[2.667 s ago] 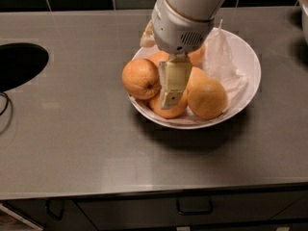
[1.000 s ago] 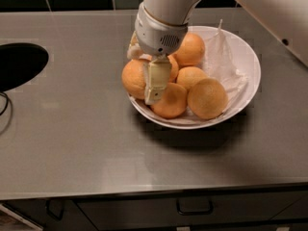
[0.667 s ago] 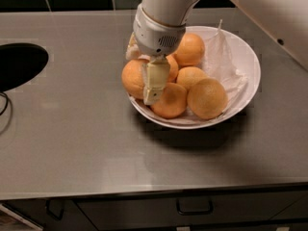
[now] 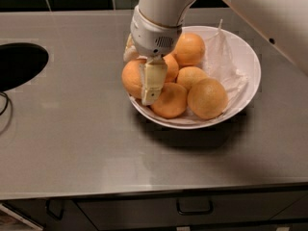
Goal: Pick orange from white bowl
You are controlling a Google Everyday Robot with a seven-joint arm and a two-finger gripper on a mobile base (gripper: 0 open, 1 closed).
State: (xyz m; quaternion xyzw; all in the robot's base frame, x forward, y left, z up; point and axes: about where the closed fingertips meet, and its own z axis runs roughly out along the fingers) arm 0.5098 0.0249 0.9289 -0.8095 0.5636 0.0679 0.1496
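Note:
The white bowl (image 4: 248, 61) stands on the steel counter with its thin white lining sheet (image 4: 224, 57) and several oranges in it. The orange (image 4: 208, 98), the largest, pale and pitted, lies at the bowl's front right. My gripper (image 4: 151, 84) hangs over the left part of the bowl. It is down among the smaller oranges, in front of the leftmost one (image 4: 131, 78) and beside another (image 4: 169, 101). It is about one orange-width left of the large orange and does not touch it. The arm hides part of the bowl's back left rim.
The steel counter (image 4: 72, 129) reaches to a front edge with drawers and a handle (image 4: 194, 209) below. A dark round opening (image 4: 19, 64) is set in the counter at the far left, with a black cable (image 4: 5, 105) beside it. Dark tiles line the back wall.
The gripper has moved left from the middle of the bowl to its left part. In the last second it has barely moved. The oranges lie as before.

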